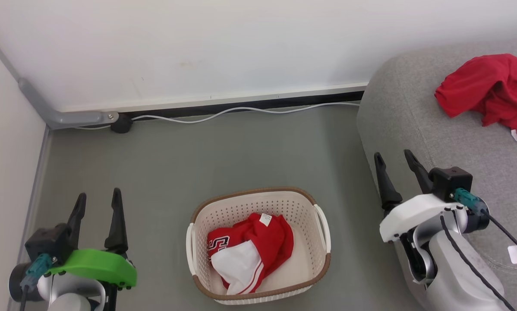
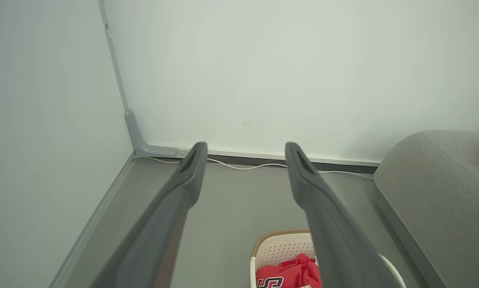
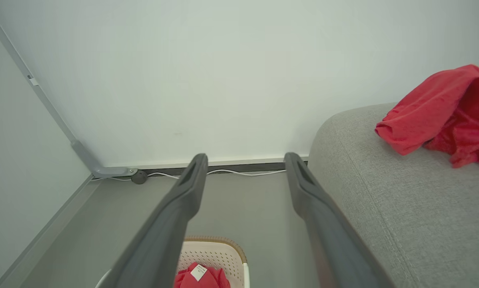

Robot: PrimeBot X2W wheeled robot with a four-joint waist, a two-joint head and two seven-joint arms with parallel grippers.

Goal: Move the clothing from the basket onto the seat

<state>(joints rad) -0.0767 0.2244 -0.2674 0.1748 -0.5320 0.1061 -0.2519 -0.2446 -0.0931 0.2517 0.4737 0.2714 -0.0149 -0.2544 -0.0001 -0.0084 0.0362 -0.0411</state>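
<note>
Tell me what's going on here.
A two-armed robot is moving clothing from a cream perforated basket on the floor to a grey sofa. One red garment already lies on the sofa. A red-and-white lettered garment sits crumpled in the basket. The left end effector and right end effector are open and empty on either side of the basket.

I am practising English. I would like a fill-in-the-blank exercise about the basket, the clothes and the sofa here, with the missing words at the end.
The left gripper and the right gripper are both ____ and hold nothing.
A red and white garment lies in the basket, so the basket is not yet ____.
In the head view, another red garment lies on the grey sofa, to the ____ of the basket.
Missing words: open; empty; right.
</note>
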